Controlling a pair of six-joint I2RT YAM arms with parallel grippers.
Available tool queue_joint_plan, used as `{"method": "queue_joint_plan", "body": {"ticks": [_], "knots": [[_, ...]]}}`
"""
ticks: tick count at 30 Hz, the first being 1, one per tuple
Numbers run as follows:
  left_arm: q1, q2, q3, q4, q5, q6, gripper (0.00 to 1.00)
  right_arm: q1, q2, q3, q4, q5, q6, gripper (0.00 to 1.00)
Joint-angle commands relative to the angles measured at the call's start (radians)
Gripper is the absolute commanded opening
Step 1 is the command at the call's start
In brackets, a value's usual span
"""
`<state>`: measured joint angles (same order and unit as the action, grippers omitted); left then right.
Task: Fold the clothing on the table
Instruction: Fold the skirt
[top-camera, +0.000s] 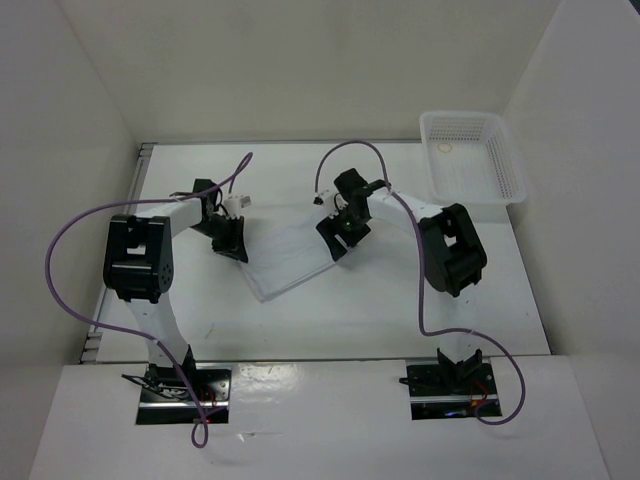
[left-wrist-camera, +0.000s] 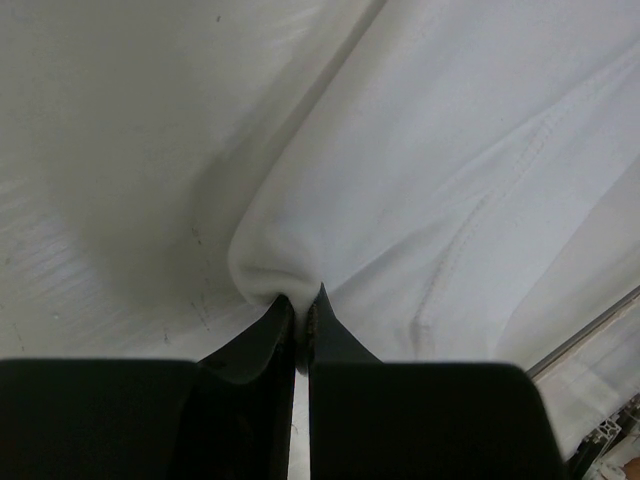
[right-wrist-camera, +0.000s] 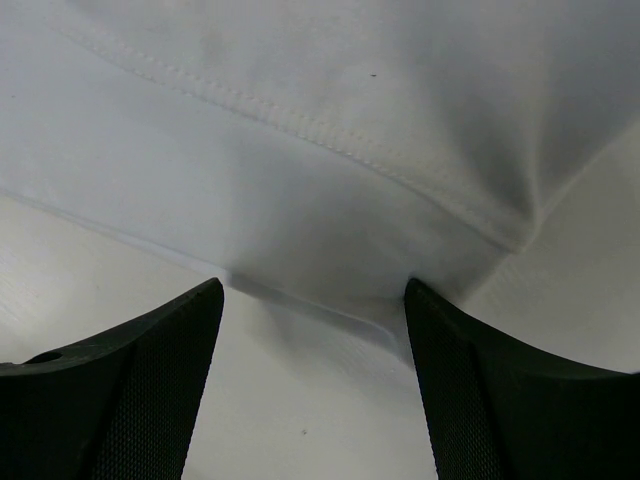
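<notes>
From above, the thin, soft white fabric clothing (top-camera: 290, 258) lies flat near the middle of the matte white rectangular table (top-camera: 350, 320), between the two arms and well apart from the rigid white plastic mesh basket (top-camera: 478, 190) at the far right corner. The left gripper (top-camera: 232, 245) sits at the clothing's left edge and the right gripper (top-camera: 338, 238) at its far right corner. In the left wrist view, the left gripper (left-wrist-camera: 302, 300) is closed, pinching a small puckered fold of the clothing (left-wrist-camera: 420, 200) just above the table (left-wrist-camera: 100, 150). In the right wrist view, the right gripper (right-wrist-camera: 312, 295) stands wide open, its jaws straddling the edge of the clothing (right-wrist-camera: 300, 200) below a stitched hem (right-wrist-camera: 300, 128), gripping nothing. The cloth looks light and limp and would likely sag and slide, so corners or the firmer hemmed edges seem the best holds.
</notes>
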<state>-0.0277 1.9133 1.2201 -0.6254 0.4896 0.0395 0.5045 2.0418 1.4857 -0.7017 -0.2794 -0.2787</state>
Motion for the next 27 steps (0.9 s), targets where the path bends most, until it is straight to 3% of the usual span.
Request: {"method": "queue_joint_plan", "body": {"ticks": [1,10,15,24,27], "knots": [[0.009,-0.023,-0.021,-0.042,0.004,0.040,0.00,-0.032,0.052,0.021,0.007,0.098,-0.042,0.79],[0.009,-0.033,-0.011,-0.020,0.004,0.031,0.00,-0.032,-0.106,0.041,-0.061,-0.044,-0.030,0.79],[0.009,-0.033,-0.011,-0.011,0.013,0.022,0.00,-0.058,-0.222,-0.001,-0.020,-0.063,0.086,0.77],[0.009,-0.053,-0.011,-0.011,0.014,0.022,0.00,-0.058,-0.247,-0.129,0.093,0.166,0.268,0.63],[0.009,-0.053,-0.011,-0.002,0.014,0.022,0.00,-0.058,-0.229,-0.151,0.125,0.192,0.294,0.63]]}}
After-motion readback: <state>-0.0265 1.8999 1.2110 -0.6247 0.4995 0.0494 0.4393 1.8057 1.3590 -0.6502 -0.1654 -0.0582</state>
